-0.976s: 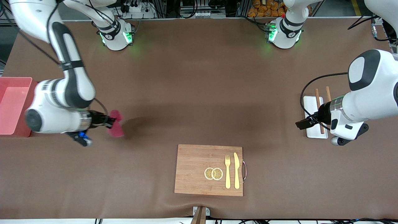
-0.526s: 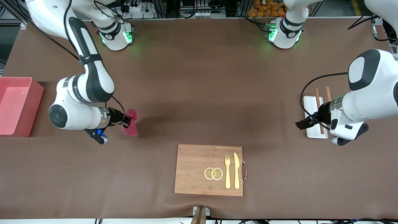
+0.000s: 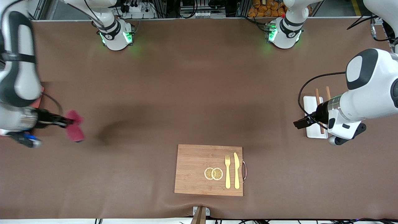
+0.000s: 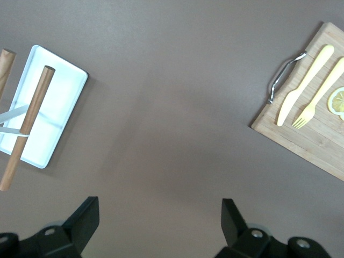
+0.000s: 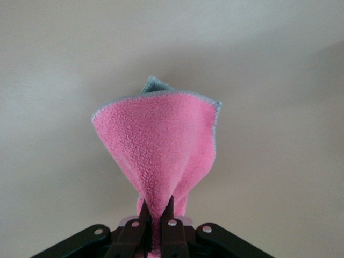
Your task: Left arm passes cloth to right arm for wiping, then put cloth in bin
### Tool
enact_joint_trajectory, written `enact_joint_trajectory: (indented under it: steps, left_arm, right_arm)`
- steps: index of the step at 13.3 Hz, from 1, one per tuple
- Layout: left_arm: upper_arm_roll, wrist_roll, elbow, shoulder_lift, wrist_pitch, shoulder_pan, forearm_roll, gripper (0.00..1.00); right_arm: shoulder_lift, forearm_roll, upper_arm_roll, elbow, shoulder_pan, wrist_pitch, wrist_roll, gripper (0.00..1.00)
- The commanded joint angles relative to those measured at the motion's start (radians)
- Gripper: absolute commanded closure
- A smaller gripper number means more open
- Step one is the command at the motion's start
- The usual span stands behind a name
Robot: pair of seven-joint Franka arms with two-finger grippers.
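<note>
My right gripper [image 3: 66, 122] is shut on the magenta-pink cloth [image 3: 75, 130] and holds it above the brown table near the right arm's end. In the right wrist view the cloth [image 5: 158, 145] hangs bunched from the shut fingers [image 5: 143, 215] of that gripper [image 5: 156, 212]. The salmon-pink bin [image 3: 39, 99] is almost wholly hidden by the right arm; only a sliver shows beside the arm. My left gripper [image 3: 299, 124] is open and empty, waiting over the table beside the white chopstick rest. In the left wrist view it [image 4: 158, 223] shows only bare table between its fingers.
A wooden cutting board [image 3: 194, 169] with a fork, a knife and lemon slices lies near the front camera; it also shows in the left wrist view [image 4: 322, 145]. A white chopstick rest [image 3: 310, 105] with two wooden chopsticks lies at the left arm's end, also in the left wrist view [image 4: 59, 102].
My right arm swung toward the table's middle with the cloth, then back toward its own end, and now covers most of the bin. The left arm has barely moved.
</note>
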Motion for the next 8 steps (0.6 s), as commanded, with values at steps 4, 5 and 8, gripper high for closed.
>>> enact_joint_trajectory:
  steps: [4, 5, 8]
  left_arm:
    - [-0.031, -0.007, -0.004, -0.023, -0.008, -0.002, 0.016, 0.00]
    - [-0.042, -0.010, -0.004, -0.023, -0.008, 0.001, 0.016, 0.00]
    - [-0.045, 0.004, -0.004, -0.039, -0.011, 0.005, 0.018, 0.00]
  right_arm:
    - [0.008, -0.128, 0.021, 0.142, -0.304, -0.079, -0.591, 1.00]
    - [0.014, -0.148, 0.021, 0.155, -0.350, -0.072, -0.672, 1.00]
    - [0.057, -0.150, 0.021, 0.183, -0.464, 0.015, -0.870, 1.00]
